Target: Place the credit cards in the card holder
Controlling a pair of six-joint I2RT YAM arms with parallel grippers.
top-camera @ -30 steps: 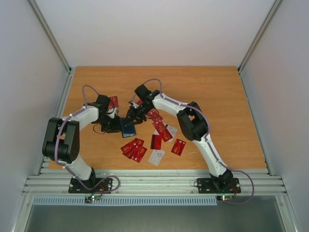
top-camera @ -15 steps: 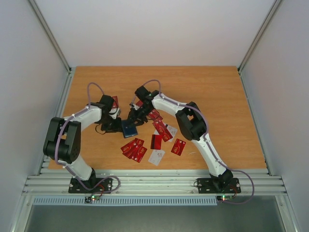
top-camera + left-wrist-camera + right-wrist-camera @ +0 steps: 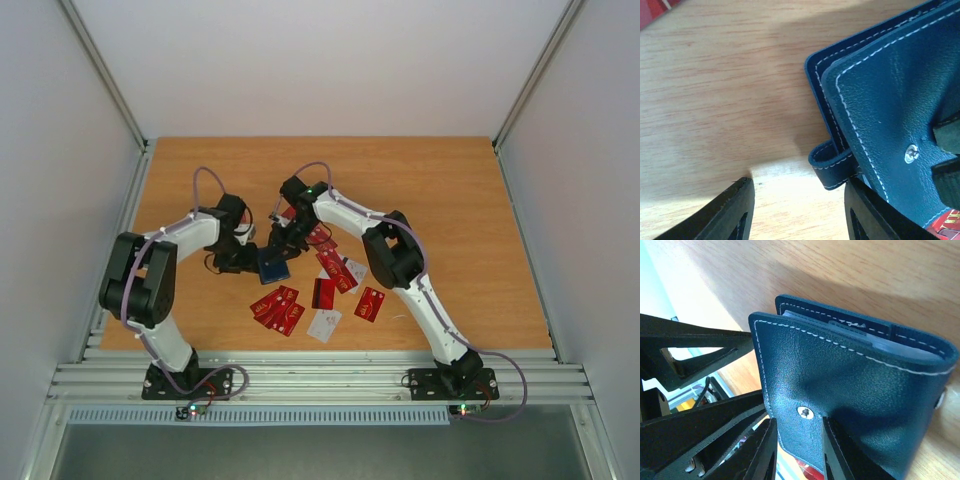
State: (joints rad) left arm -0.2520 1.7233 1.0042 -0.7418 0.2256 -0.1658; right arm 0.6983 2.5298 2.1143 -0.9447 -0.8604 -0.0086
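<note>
Navy card holder [image 3: 855, 375], flap against right gripper [image 3: 799, 421] jaws (inside obscured), corner cropped

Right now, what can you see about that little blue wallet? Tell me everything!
The card holder is a small dark navy wallet, leather-looking, with pale stitching round its edges, a silver snap stud and a short strap loop. It is folded nearly shut, clear pockets peeking between its covers, and sits on the wooden table between the two arms. The right gripper has its fingers against the front flap; the left gripper stands open beside the strap edge. A red card peeks from under the flap.
</note>
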